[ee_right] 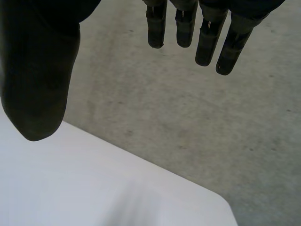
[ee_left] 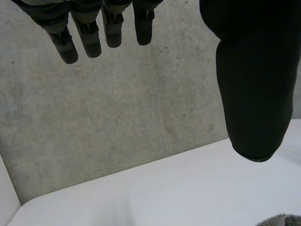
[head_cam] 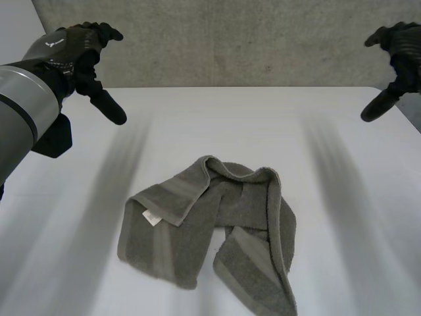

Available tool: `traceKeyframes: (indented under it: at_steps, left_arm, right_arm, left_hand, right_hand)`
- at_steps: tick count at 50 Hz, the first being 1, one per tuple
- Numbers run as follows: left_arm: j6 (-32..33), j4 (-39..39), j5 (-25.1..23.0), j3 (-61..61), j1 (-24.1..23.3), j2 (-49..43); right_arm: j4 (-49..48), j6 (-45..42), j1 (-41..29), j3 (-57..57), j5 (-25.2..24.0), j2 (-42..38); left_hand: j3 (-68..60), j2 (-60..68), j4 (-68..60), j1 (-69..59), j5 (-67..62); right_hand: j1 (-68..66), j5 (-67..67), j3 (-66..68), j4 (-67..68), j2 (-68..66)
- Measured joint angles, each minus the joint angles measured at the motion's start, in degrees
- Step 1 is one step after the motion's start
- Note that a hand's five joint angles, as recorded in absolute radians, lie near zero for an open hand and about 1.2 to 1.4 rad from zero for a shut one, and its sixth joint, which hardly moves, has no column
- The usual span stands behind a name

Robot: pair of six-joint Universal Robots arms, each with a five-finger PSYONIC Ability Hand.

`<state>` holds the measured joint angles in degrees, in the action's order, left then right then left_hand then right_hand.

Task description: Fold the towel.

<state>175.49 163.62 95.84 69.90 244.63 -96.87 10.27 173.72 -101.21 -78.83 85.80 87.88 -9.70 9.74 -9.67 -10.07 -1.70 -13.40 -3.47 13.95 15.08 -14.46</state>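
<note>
One grey towel is seen on one white table. One white tag is seen on the towel. Two black hands are counted: the left hand at 10 o'clock, the right hand at 2 o'clock. One grey wall is seen at 12 o'clock.

A rumpled towel lies on the table, the left hand and right hand raised well apart behind it.
</note>
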Motion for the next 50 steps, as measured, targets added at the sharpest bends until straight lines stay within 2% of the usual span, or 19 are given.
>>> traceKeyframes:
  at_steps: [3, 7, 13, 19, 26, 31, 38, 40, 43, 44, 47, 50]
  left_arm:
    - [0.08, 0.28, -0.23, 0.44, -0.11, -0.44]
    - [0.65, 0.99, -0.59, 1.09, -0.42, -2.78]
    - [4.15, 1.75, -1.27, 1.44, -1.11, -10.15]
    - [7.30, 2.10, -3.48, 1.48, -2.32, -17.96]
    - [7.70, 5.70, -5.73, 1.54, -2.97, -25.28]
    - [7.54, 9.57, -6.56, 2.08, -3.71, -28.93]
    - [7.51, 13.84, -7.03, 2.74, -5.11, -32.52]
    - [7.57, 14.72, -7.03, 2.79, -5.39, -33.31]
    - [7.66, 15.96, -7.02, 2.76, -5.58, -33.99]
    - [7.70, 16.91, -7.01, 2.71, -5.61, -34.18]
    - [7.79, 19.51, -6.93, 2.53, -5.62, -34.27]
    - [7.77, 22.67, -6.56, 1.96, -5.59, -33.50]
  right_arm:
    - [0.72, -2.46, -1.02, -0.17, -2.29, -0.27]
    - [3.31, -11.36, -3.00, -1.38, -8.38, -0.62]
    - [8.15, -30.00, -5.32, -7.30, -18.61, -0.48]
    - [8.85, -44.35, -6.07, -16.71, -24.90, -0.22]
    - [5.19, -55.46, -5.95, -27.45, -27.77, -1.00]
    - [0.11, -59.36, -5.81, -32.59, -28.06, -2.35]
    - [-8.30, -61.20, -5.74, -37.10, -28.04, -5.60]
    - [-10.34, -61.27, -5.74, -37.59, -28.04, -6.96]
    - [-12.25, -61.20, -5.74, -37.43, -28.04, -8.46]
    - [-13.10, -61.08, -5.74, -36.96, -28.04, -9.07]
    - [-15.14, -60.49, -5.79, -34.88, -27.89, -9.88]
    - [-17.44, -59.40, -5.87, -31.77, -27.46, -10.05]
  left_hand:
    - [0.00, -0.01, 0.02, 0.00, 0.00]
    - [0.00, -0.03, 0.03, 0.01, 0.00]
    - [0.07, -0.12, 0.07, 0.00, 0.00]
    - [0.13, -0.16, 0.11, 0.00, 0.00]
    - [0.13, -0.16, 0.11, 0.00, 0.00]
    - [0.13, -0.16, 0.11, 0.00, 0.00]
    - [-2.44, 2.39, -2.39, -2.30, -0.46]
    - [-5.63, 5.59, -5.51, -5.26, -3.81]
    - [-23.19, 23.22, -23.26, -23.17, -19.45]
    - [-35.86, 35.95, -35.96, -35.56, -32.25]
    - [-52.54, 53.02, -52.67, -52.49, -50.69]
    - [-57.71, 57.89, -57.77, -56.62, -55.08]
  right_hand:
    - [0.00, 0.00, 0.00, 0.00, 0.00]
    - [0.00, 0.00, 0.00, 0.00, 0.00]
    - [0.00, 0.00, 0.00, 0.00, 0.00]
    - [0.00, 0.00, 0.00, 0.00, 0.00]
    - [-0.01, 0.00, 0.00, 0.00, 0.00]
    - [-1.04, -0.52, 0.45, 0.25, -0.37]
    - [-13.87, -14.34, 13.54, 12.40, -12.14]
    - [-21.67, -22.00, 21.30, 20.00, -20.72]
    - [-40.56, -40.85, 39.83, 38.77, -40.10]
    - [-53.28, -52.53, 52.23, 50.37, -52.86]
    - [-62.81, -63.16, 62.16, 61.23, -61.43]
    - [-62.81, -63.34, 62.41, 61.51, -61.43]
